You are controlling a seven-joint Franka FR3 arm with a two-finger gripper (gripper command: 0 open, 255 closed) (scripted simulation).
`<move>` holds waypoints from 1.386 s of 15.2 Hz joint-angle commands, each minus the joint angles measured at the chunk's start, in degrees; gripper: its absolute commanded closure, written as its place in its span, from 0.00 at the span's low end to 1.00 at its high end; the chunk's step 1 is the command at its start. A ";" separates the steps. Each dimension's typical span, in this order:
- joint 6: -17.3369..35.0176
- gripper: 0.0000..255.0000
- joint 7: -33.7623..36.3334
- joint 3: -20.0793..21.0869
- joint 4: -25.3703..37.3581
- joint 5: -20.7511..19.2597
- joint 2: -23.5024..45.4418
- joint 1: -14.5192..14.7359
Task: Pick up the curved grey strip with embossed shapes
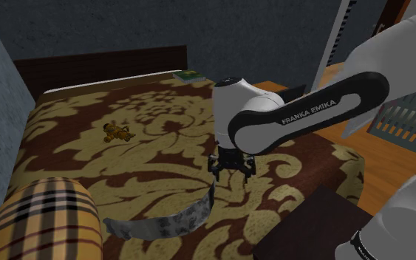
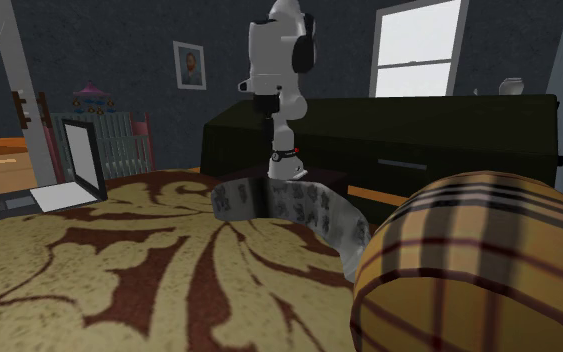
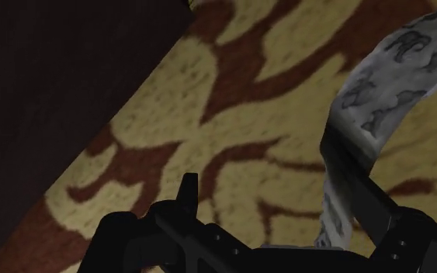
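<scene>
Shoulder view has the gripper [image 1: 231,171] well above the bed, pointing down, just past the far right end of the curved grey strip [image 1: 165,220]. The strip stands on its edge on the cover and sweeps in an arc from that end towards the shoulder view's left and near side, ending close to a plaid bolster [image 1: 40,221]. Its long axis therefore runs away from the hand, not across it.

In the wrist view the fingers stand wide apart and hold nothing. The strip's end lies nearly in line with one finger and well apart from the other. I cannot tell whether that near finger touches it. The grasp seems to turn on this offset. The fingers need to close across the thin wall of the band, and the far finger has most of the gap to cover.

Under the hand is a soft bedcover [image 1: 154,111], cream with a large brown floral pattern. A small orange-brown toy [image 1: 116,134] lies well off towards the far left, and a green book [image 1: 190,75] sits near the dark headboard [image 1: 103,68]. The second exterior view shows dark blue walls, a bright window [image 2: 419,45], a framed picture [image 2: 190,64], a long dark dresser [image 2: 449,125] and an open laptop [image 2: 69,175].
</scene>
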 commanded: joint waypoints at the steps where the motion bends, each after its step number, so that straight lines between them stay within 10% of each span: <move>1: 1.56 0.00 7.08 1.71 3.15 -2.85 5.86 -0.73; 7: 4.45 0.00 24.83 0.92 12.74 -12.54 22.33 1.88; 16: 9.31 0.00 27.04 -0.78 11.46 -16.04 26.78 3.32; 17: 9.30 1.00 27.06 -0.70 11.34 -15.93 26.62 3.32; 21: 9.31 1.00 27.08 -0.69 11.32 -15.92 26.61 3.33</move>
